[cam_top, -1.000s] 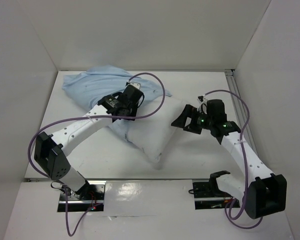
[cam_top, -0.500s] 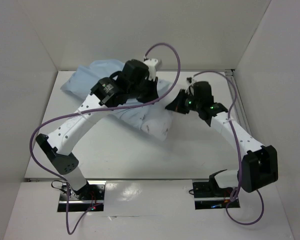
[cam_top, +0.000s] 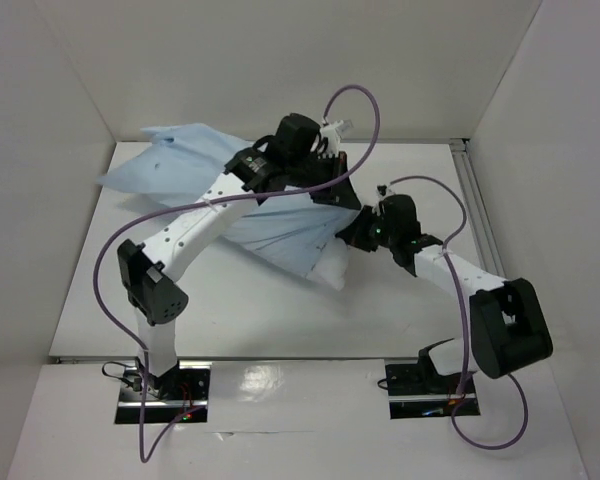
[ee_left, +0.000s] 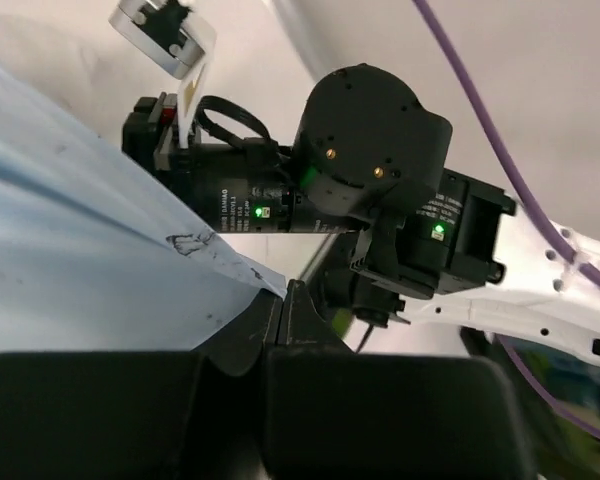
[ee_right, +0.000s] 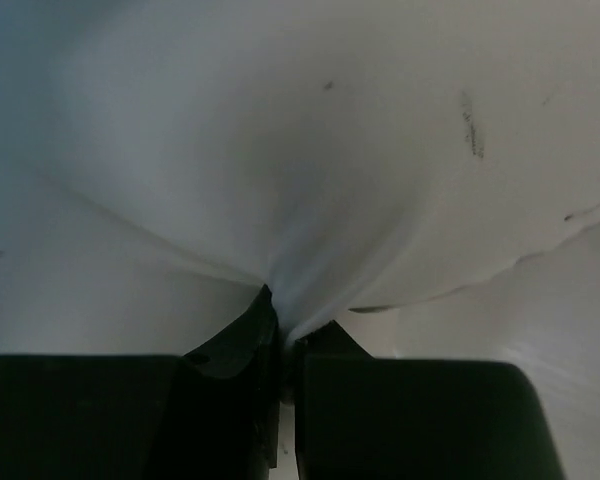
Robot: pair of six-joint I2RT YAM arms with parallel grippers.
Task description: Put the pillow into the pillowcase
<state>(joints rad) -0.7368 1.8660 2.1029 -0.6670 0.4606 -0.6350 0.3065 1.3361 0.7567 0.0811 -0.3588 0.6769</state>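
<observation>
The light blue pillowcase (cam_top: 265, 222) hangs stretched between both grippers, its far end (cam_top: 175, 155) raised toward the back left. Only one corner of the white pillow (cam_top: 330, 272) pokes out below it. My left gripper (cam_top: 332, 185) is shut on the pillowcase's upper edge; in the left wrist view the jaws (ee_left: 283, 295) pinch the blue cloth (ee_left: 80, 260). My right gripper (cam_top: 352, 232) is shut at the cloth's right edge. The right wrist view shows its jaws (ee_right: 283, 315) clamped on pale speckled fabric (ee_right: 280, 150) with a thin hem, apparently the pillowcase.
White walls enclose the table (cam_top: 230, 310) on three sides. A metal rail (cam_top: 470, 190) runs along the right edge. Purple cables (cam_top: 365, 110) loop above both wrists. The right arm's wrist (ee_left: 370, 170) sits close in front of my left gripper.
Both grippers have shut. The left arm has swung up and to the right, lifting the pillowcase, which now covers most of the pillow. The right gripper has moved left onto the cloth's edge.
</observation>
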